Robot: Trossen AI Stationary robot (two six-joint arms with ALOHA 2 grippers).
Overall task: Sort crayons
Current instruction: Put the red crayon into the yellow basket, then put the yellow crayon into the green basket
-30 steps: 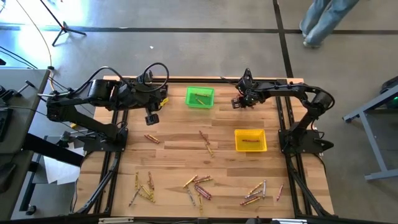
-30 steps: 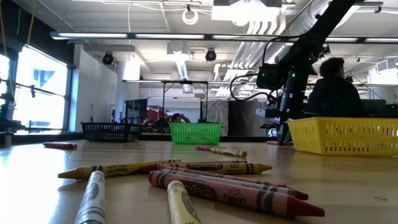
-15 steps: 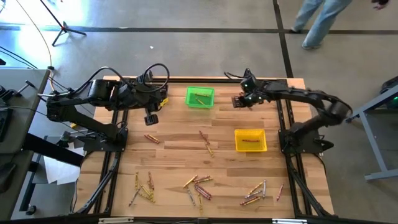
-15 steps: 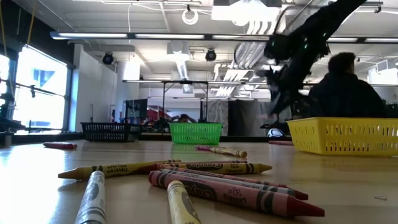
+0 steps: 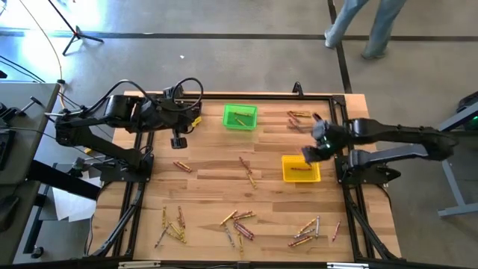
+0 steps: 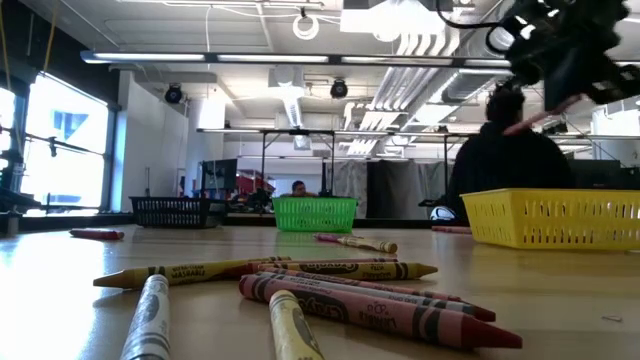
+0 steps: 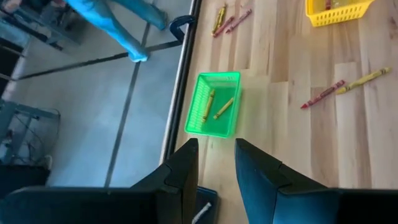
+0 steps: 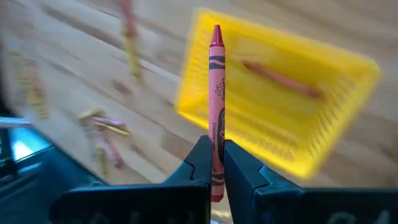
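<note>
The left gripper (image 5: 178,140) is held over the wooden plank table (image 5: 209,187) beside the green mesh plastic bin (image 5: 240,116), its jaws parted with nothing between them. Two yellow-gold wax crayons (image 7: 216,105) lie in that bin. Loose paper-wrapped crayons (image 5: 239,223) are scattered in clusters along the table's near edge. At the yellow mesh plastic bin (image 5: 300,169), the right gripper (image 5: 313,151) is poised, jaws clamped tight on the lower end of a thin red crayon (image 8: 216,93), which stands out straight past the fingertips. One reddish crayon (image 8: 281,79) lies in that bin.
</note>
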